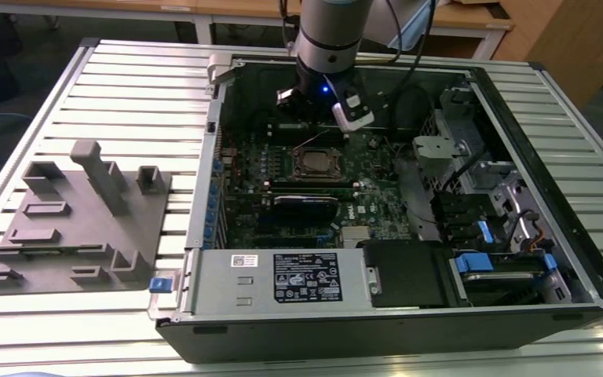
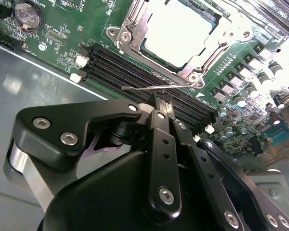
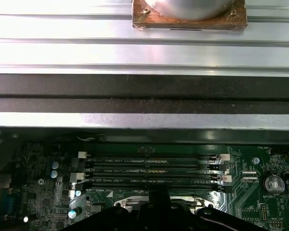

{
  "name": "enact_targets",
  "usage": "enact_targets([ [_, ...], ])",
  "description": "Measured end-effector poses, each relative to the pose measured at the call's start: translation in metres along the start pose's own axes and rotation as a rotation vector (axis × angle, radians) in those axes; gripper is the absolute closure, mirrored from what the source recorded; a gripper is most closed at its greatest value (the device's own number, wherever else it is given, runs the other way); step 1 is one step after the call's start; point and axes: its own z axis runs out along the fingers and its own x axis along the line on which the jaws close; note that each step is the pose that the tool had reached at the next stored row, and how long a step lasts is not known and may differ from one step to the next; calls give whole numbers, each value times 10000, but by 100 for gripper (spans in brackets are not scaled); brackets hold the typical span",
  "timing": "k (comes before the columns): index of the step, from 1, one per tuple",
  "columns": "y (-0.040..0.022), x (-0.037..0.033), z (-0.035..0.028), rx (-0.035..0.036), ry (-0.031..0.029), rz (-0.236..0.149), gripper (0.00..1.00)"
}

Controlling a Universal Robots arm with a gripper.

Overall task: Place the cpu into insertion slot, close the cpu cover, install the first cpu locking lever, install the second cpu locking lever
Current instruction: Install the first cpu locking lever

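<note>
The cpu (image 2: 178, 31) lies flat in the insertion slot (image 1: 316, 163), its silver top bright. The cpu cover (image 2: 135, 26) is down around it as a silver frame. A thin wire locking lever (image 2: 135, 88) stands raised off the board along the socket's edge by the memory slots. My gripper (image 2: 162, 102) is shut, and its black fingertips (image 2: 157, 100) meet right at this wire. Whether the wire is pinched or merely touched, I cannot tell. In the exterior view the gripper (image 1: 320, 126) hangs inside the open case, just behind the socket.
Long black memory slots (image 2: 135, 67) run between the gripper and the socket. A coin battery (image 2: 28, 13) sits on the green board. A black card (image 1: 307, 202), the power supply (image 1: 280, 275) and drive bays (image 1: 490, 204) fill the case. A grey fixture block (image 1: 76, 220) lies on the slatted table.
</note>
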Motion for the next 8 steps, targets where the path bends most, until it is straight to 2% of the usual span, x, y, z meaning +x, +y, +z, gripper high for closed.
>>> enact_targets([
  [4,-5,0,20,1,-90,65,89],
  [8,-9,0,36,-2,-117,83,89],
])
